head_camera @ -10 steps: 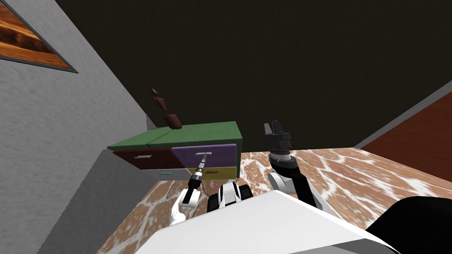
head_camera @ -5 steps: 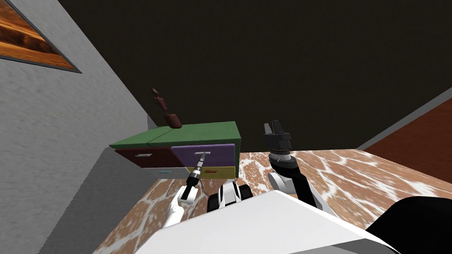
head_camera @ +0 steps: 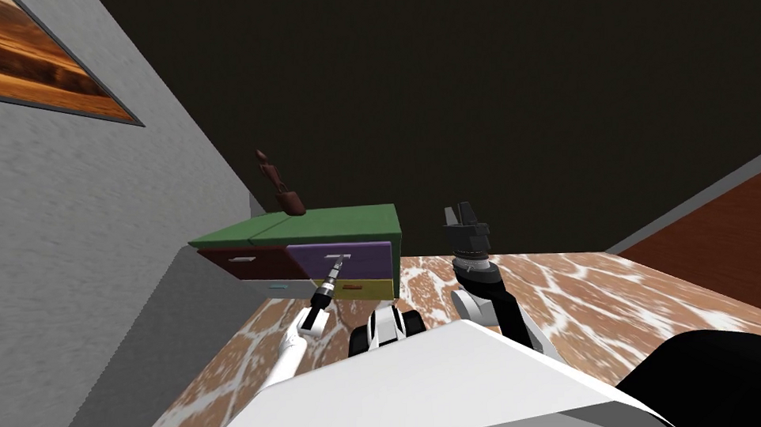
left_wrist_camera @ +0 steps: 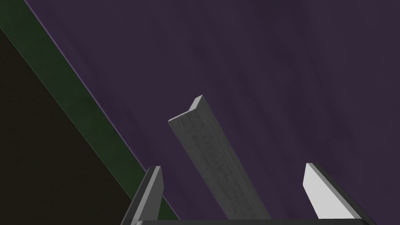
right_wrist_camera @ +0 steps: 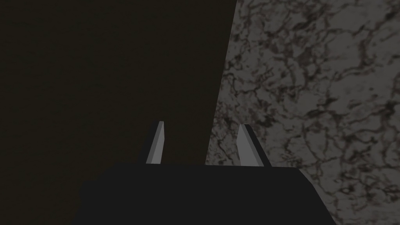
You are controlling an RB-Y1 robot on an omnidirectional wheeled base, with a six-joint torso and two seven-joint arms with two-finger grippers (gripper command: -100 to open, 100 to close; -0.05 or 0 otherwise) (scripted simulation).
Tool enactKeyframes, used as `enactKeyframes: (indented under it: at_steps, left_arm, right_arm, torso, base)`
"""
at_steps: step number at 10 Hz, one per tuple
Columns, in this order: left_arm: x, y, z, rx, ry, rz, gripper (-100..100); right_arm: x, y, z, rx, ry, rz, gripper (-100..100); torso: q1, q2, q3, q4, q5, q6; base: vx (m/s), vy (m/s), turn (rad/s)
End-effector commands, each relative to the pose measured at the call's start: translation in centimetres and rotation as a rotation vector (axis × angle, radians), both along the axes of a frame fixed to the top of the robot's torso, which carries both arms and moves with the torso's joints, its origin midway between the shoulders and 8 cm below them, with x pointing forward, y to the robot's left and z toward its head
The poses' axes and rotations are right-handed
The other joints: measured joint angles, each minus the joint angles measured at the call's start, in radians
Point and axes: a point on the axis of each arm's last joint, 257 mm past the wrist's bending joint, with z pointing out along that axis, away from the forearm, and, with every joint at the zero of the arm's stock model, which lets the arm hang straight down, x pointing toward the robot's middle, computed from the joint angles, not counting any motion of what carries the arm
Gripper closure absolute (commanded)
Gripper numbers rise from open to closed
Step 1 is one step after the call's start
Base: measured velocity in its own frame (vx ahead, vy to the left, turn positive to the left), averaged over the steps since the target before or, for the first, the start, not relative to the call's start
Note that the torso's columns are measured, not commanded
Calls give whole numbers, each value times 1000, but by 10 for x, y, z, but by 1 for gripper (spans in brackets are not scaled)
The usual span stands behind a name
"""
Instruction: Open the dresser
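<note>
While our left hand (left_wrist_camera: 232, 166) stands open, dresser (head_camera: 324, 223) handle (left_wrist_camera: 207, 148) lies between its fingers; right hand (right_wrist_camera: 200, 125) open too.

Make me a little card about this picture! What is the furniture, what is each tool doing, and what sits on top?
furniture: dresser with a green top and drawer fronts in dark red, purple, pale grey and yellow
left tool: open, one finger on each side of the grey handle, not yet squeezing it
handle belongs to: purple drawer, which looks shut
right tool: open, raised beside the dresser, holding nothing
on top: brown figure
</note>
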Motion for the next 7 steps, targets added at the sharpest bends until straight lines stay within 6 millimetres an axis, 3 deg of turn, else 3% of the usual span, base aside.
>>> enactKeyframes:
  at_steps: [1,3,4,5,6,7]
  left_arm:
    - [11,12,11,-1,-22,-14,-100]
    - [10,17,-8,2,22,-2,-100]
    - [22,26,13,-3,-19,-20,-100]
    - [26,25,15,-3,-21,-22,-100]
    - [21,30,-2,-2,17,-10,-100]
    - [34,39,21,-9,-24,-28,-100]
  right_arm:
    - [0,0,0,0,0,0,0]
    - [0,0,0,0,0,0,0]
    - [0,0,0,0,0,0,0]
    - [0,0,0,0,0,0,0]
    - [0,0,0,0,0,0,0]
    - [0,0,0,0,0,0,0]
  torso:
    - [1,-1,-1,0,0,0]
    - [-4,0,0,0,-1,0]
    - [-2,0,0,0,-1,0]
    - [-4,1,1,0,-1,0]
    - [-3,1,1,0,-1,0]
    - [0,0,0,0,0,0]
  base:
    - [-15,-55,71]
    - [-13,-51,12]
    - [-35,-90,57]
    - [-37,-84,43]
    - [-11,-34,-9]
    - [-17,-63,40]
